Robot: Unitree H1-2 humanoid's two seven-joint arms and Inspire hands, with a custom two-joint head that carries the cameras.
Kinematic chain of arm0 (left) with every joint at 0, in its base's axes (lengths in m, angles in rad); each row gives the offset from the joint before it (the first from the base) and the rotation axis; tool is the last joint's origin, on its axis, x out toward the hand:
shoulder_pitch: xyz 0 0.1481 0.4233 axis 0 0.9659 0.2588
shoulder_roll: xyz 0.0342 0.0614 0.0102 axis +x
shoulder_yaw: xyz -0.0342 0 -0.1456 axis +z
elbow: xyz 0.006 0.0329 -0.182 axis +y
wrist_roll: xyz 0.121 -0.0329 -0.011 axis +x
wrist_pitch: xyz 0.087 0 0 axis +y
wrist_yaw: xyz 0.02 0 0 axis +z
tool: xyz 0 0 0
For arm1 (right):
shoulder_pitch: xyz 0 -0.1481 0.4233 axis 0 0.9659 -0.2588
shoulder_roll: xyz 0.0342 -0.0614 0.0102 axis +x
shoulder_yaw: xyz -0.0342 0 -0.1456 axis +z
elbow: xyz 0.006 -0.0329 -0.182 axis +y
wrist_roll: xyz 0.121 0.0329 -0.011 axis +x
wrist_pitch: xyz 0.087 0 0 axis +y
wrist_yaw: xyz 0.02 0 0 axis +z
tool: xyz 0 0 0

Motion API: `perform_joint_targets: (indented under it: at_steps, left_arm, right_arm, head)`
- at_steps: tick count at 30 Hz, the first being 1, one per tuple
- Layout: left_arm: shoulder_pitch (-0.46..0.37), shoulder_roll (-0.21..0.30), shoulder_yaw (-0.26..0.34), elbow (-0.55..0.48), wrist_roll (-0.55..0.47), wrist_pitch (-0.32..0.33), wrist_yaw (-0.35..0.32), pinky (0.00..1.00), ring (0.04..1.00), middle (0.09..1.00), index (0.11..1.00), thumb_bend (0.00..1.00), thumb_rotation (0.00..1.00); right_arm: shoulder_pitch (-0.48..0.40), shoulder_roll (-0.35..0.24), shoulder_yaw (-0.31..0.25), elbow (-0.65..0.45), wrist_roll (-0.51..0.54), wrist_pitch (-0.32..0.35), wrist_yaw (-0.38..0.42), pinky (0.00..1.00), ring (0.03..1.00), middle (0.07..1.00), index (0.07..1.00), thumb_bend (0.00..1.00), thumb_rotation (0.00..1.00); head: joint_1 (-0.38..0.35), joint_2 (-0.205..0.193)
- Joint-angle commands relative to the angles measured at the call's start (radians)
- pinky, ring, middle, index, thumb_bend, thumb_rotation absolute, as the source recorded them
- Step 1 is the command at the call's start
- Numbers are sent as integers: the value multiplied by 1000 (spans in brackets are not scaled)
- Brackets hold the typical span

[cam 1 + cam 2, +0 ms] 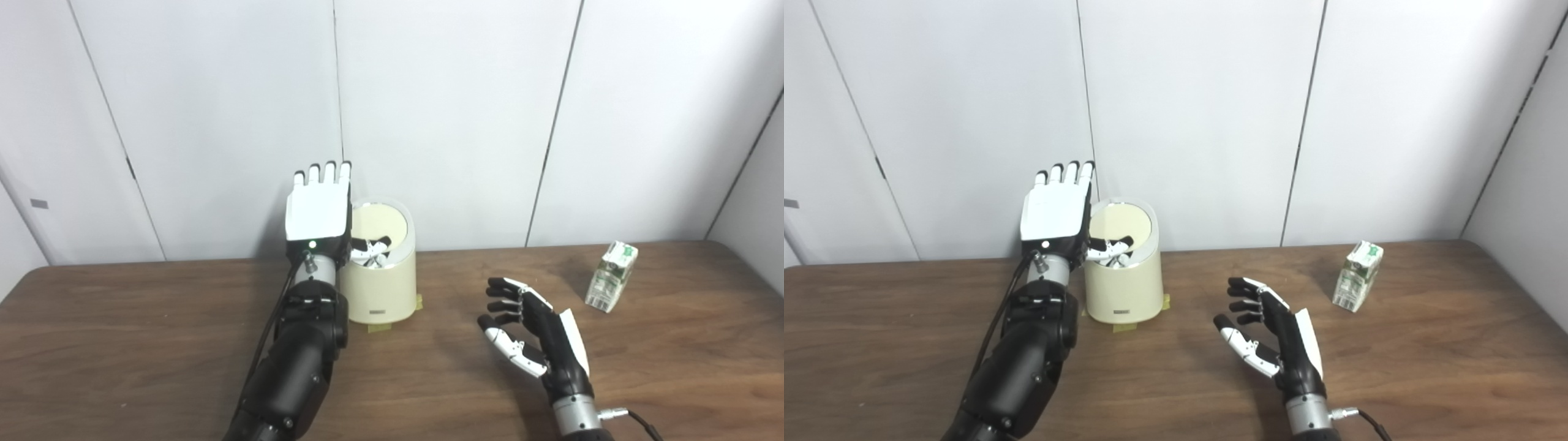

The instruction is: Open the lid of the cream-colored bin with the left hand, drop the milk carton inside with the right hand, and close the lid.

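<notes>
The cream-colored bin (376,288) stands on the table at the back, left of centre. Its round lid (386,222) slopes toward me. My left hand (318,211) is raised just left of the bin, palm away from me and fingers straight up and apart. Its thumb (370,248) lies across the lower front part of the lid. I cannot tell whether the lid is pushed in. The milk carton (611,275) stands upright at the far right, a little dented. My right hand (533,334) is open and empty above the table, between bin and carton.
The brown wooden table (153,343) runs up to a white panelled wall (459,122). Bits of yellow tape (380,327) lie at the bin's base. A cable (637,419) leaves my right wrist.
</notes>
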Motion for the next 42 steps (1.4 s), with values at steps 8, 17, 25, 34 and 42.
perform_joint_targets:
  at_steps: [8,17,25,34,42]
  left_arm:
    - [0,19,13,-49,-208,-39,85,1000,1000,1000,1000,729,998]
    - [103,64,21,-239,-348,-159,213,1000,1000,1000,1000,680,1000]
    - [248,100,43,-337,-426,-263,298,942,993,990,981,580,1000]
    - [380,105,75,-402,-472,-317,363,923,969,973,961,534,1000]
    - [490,108,153,-366,-740,-563,397,891,922,931,914,353,1000]
  right_arm:
    - [16,3,2,25,-19,-26,-11,585,668,728,735,265,391]
    - [14,2,2,25,-21,-33,-15,589,681,723,733,262,375]
    - [13,-1,-2,29,-19,-33,-21,602,685,723,730,259,321]
    - [6,4,-18,53,27,-71,-21,630,707,728,725,259,212]
    - [-22,17,-61,-26,105,-17,-5,653,731,742,733,245,278]
  head:
    - [-3,0]
    - [2,1]
    - [1,0]
    - [4,-8]
    - [10,-12]
